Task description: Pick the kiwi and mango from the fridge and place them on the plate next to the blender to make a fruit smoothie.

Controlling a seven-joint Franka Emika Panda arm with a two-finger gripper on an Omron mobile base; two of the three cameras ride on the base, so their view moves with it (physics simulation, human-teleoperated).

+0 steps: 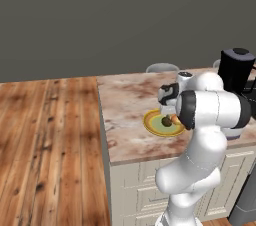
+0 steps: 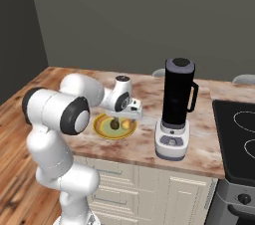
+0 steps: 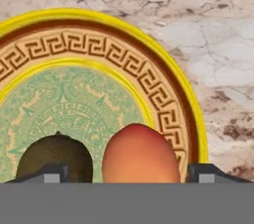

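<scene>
This is a home kitchen. A marble-patterned stone bench (image 2: 209, 144) tops cream panelled cabinets with drawers (image 2: 124, 189) in the lower middle of the right base view. On it stands a tall black-jarred blender on a white-grey base (image 2: 175, 109), with a black glass cooktop (image 2: 236, 132) at the right edge. A round yellow-rimmed plate (image 3: 163, 77) carries fruit. Warm wooden plank flooring (image 1: 50, 150) fills the left of the left base view, below a plain grey wall (image 1: 100, 15).
</scene>
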